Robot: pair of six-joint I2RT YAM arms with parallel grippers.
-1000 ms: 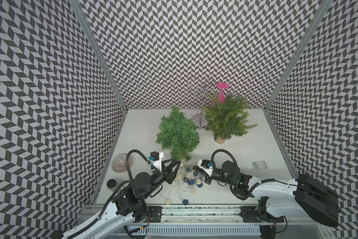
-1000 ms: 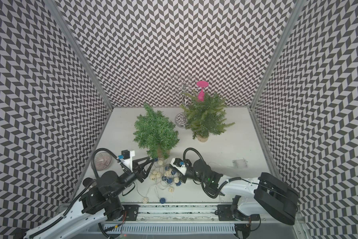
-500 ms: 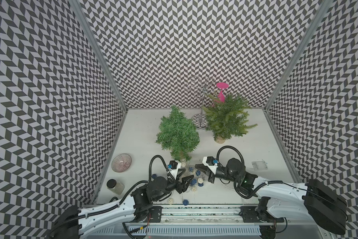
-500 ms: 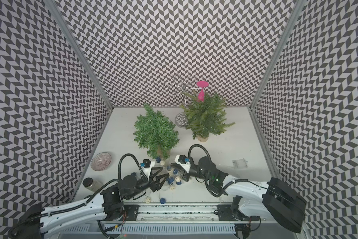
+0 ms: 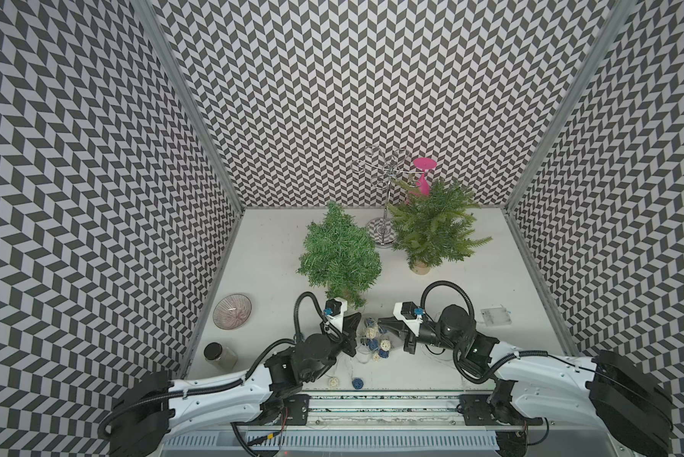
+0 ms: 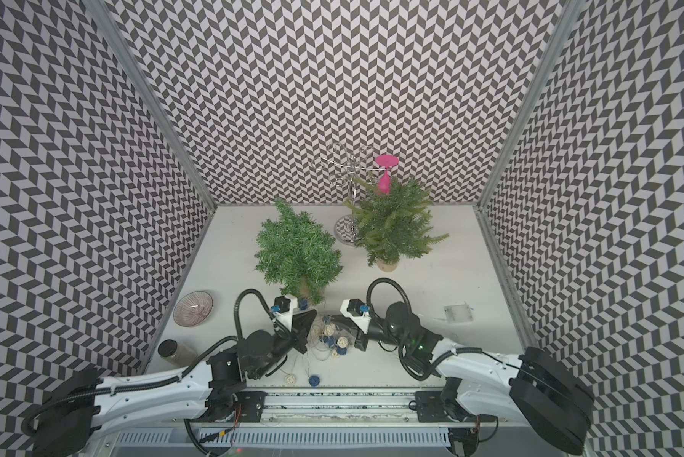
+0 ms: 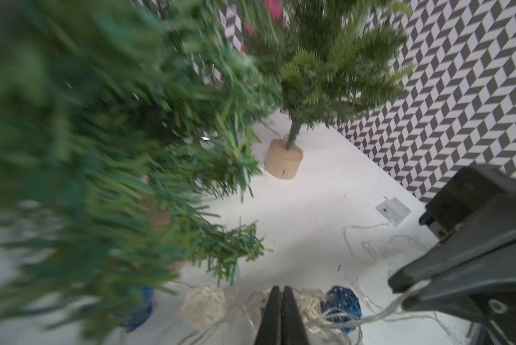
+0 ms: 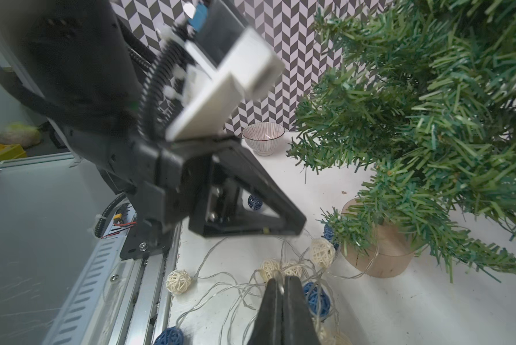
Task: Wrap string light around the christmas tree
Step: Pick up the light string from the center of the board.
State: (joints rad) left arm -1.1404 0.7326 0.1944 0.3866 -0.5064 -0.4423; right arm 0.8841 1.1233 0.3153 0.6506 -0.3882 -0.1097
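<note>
In both top views the string light [image 5: 373, 343] [image 6: 334, 338] lies heaped on the desk [image 5: 471, 277], just in front of the tree [image 5: 338, 253] [image 6: 296, 253] and not wound on it. 2 of its balls [image 5: 357, 383] sit apart near the front edge. My left hand [image 5: 358, 316] and right hand [image 5: 381, 322] point at each other across the heap. A 2nd tree [image 5: 431, 229], a bowl [image 5: 232, 311] and a jar [image 5: 218, 355] stand clear of it.

Left wrist: my left hand [image 7: 280, 291] has its jaws pressed together over cream and blue balls. I cannot tell whether a wire is caught between them. The right hand [image 7: 395, 282] is closed, with a wire running out of its tip.

Right wrist: the right hand [image 8: 282, 282] is pinched on a wire of the string light. The left hand's tip [image 8: 301, 222] hangs over the wires, beside the tree's wooden base [image 8: 379, 254].
</note>
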